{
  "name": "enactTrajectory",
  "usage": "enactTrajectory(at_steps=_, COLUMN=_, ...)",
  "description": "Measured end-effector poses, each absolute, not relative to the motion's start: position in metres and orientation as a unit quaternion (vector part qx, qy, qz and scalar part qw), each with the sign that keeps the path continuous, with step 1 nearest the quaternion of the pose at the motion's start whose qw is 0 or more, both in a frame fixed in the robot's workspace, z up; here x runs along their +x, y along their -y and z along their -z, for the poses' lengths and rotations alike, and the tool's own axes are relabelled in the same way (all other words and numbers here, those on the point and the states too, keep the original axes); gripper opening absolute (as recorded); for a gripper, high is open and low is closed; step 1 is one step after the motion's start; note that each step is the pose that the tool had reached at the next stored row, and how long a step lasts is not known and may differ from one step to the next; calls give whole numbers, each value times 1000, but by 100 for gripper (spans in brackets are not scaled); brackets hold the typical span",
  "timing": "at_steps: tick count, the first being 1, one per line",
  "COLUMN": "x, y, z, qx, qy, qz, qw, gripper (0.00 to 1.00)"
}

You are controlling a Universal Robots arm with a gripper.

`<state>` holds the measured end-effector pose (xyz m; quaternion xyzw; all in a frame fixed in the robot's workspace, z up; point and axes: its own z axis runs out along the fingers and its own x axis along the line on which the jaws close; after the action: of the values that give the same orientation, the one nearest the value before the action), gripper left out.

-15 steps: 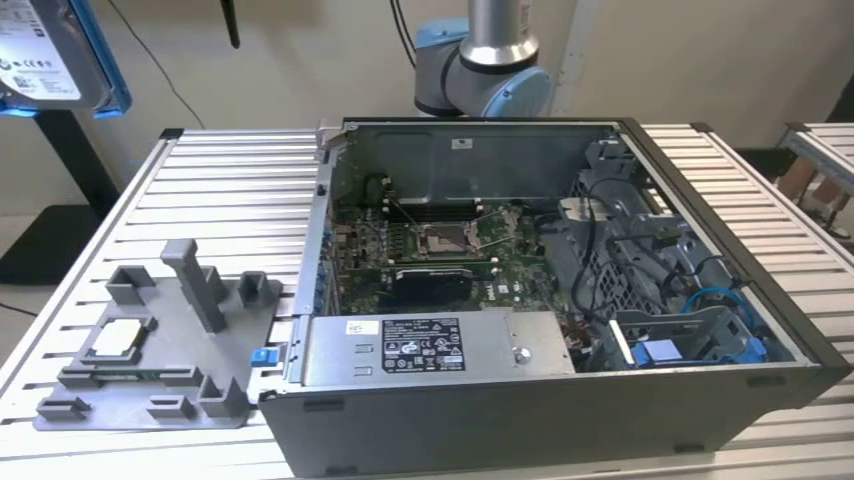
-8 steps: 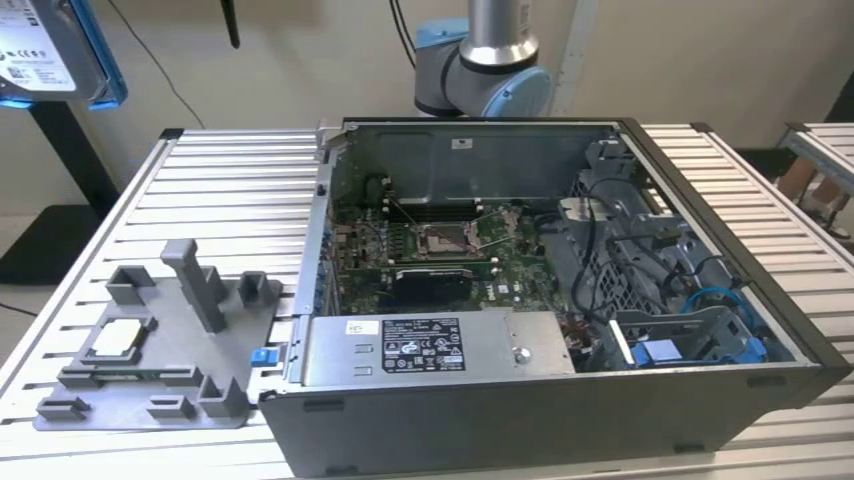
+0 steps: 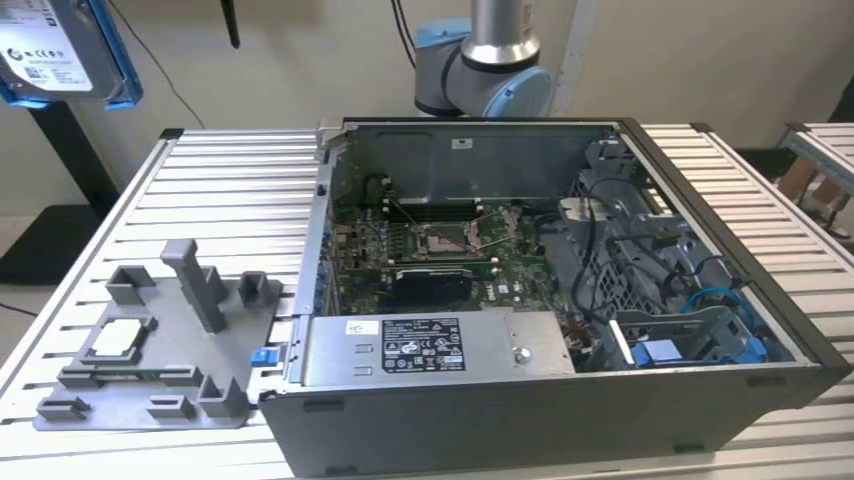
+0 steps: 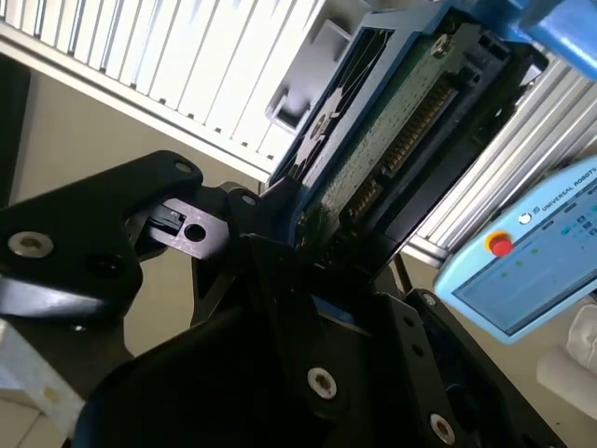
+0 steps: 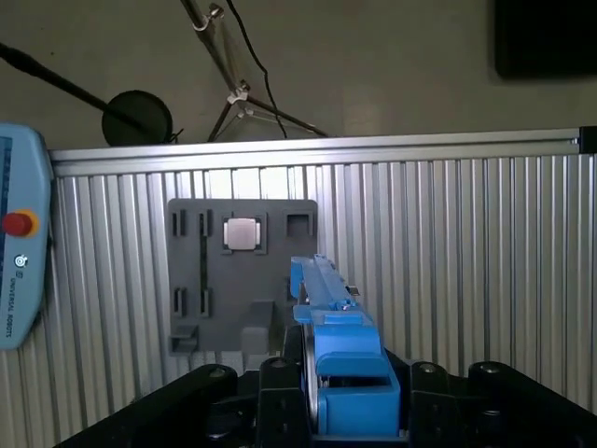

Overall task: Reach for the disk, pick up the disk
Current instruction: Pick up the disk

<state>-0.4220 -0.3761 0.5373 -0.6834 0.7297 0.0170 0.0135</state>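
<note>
The gripper [image 4: 308, 247] is clamped on the disk [image 4: 392, 121]; in the second wrist view its black fingers [image 4: 233, 224] press against the blue bracket on either side, and the drive's green circuit board faces the camera. In the first wrist view the disk is seen edge-on, so little beyond its blue bracket is visible, and its lower end is hidden between the fingers. In the exterior view the disk hangs in the air beyond the table's [image 3: 200, 190] far corner on the exterior view's left, label showing, cut off by the frame's top and side; what holds it there is out of frame. The open computer case [image 3: 534, 420] sits in the middle of the table, with the robot arm [image 3: 487, 70] behind its far edge. Near the front corner on the exterior view's left lies a grey fixture plate [image 3: 187, 370] carrying a small square chip [image 3: 118, 337]. A teach pendant [image 4: 522, 271] is partly cut off by the frame
</note>
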Motion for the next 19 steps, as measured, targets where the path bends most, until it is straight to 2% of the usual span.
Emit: enactTrajectory(at_steps=19, x=-350, y=376, z=-537, qx=-683, qy=-730, qz=-17, qw=13, gripper=0)
